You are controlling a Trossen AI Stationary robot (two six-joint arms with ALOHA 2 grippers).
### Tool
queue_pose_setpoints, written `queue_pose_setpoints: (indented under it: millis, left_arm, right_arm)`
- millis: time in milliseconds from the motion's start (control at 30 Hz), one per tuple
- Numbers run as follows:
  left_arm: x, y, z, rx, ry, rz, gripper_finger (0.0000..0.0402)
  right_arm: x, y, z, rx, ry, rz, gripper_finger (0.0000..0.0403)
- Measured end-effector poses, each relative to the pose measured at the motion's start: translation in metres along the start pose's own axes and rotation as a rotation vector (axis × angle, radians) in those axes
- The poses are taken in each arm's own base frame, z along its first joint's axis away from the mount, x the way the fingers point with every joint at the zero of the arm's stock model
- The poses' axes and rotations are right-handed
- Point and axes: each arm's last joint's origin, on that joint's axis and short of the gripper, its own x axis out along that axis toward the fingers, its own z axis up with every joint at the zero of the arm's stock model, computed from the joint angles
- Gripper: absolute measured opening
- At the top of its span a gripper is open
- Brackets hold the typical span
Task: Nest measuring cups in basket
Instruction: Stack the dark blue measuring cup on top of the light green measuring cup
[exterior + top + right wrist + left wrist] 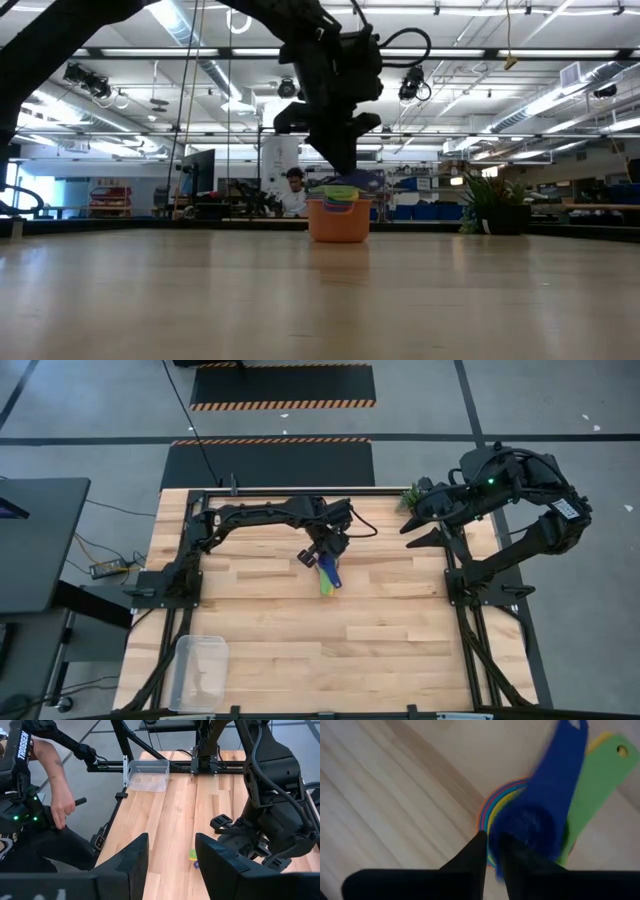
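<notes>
On the wood table (300, 650), the nested measuring cups (329, 577) sit at frame centre, handles running toward the lower right, directly beneath the nearly closed left gripper (322, 555) pinching the dark blue cup (532, 827), whereas the basket (200, 670) lies lower left and the right gripper (425, 528) waits open, empty, upper right.

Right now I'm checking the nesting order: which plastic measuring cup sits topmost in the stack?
The dark blue plastic measuring cup, at the left gripper's fingertips; yellow, red and green cups lie beneath it.

White lettering "TROSSEN" runs down a dark arm segment (21, 746) in the right wrist view.
</notes>
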Motion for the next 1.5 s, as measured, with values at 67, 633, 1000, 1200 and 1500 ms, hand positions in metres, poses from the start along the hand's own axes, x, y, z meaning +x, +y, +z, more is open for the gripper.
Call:
queue_pose_setpoints:
  millis: [67, 633, 1000, 1200, 1500]
  left_arm:
    - [0.0, -0.001, 0.001, -0.022, 0.003, -0.001, 0.0063]
    - [-0.075, 0.002, 0.033, -0.419, 0.119, 0.162, 0.006]
    - [-0.147, -0.034, 0.043, -0.96, 0.035, -0.094, 0.0061]
    - [-0.143, -0.054, 0.062, -1.027, 0.079, -0.139, 0.0061]
    - [-0.09, -0.1, 0.072, -1.042, 0.339, -0.18, 0.0059]
  right_arm:
    - [0.0, 0.0, 0.0, 0.0, 0.002, 0.0, 0.0169]
    - [0.0, 0.0, -0.002, 0.005, 0.02, 0.004, 0.0168]
    - [0.021, -0.012, -0.037, 0.142, 0.351, -0.225, 0.0127]
    - [0.045, -0.018, -0.056, 0.165, 0.476, -0.2, 0.0051]
    - [0.093, -0.032, -0.093, 0.209, 0.623, -0.236, 0.001]
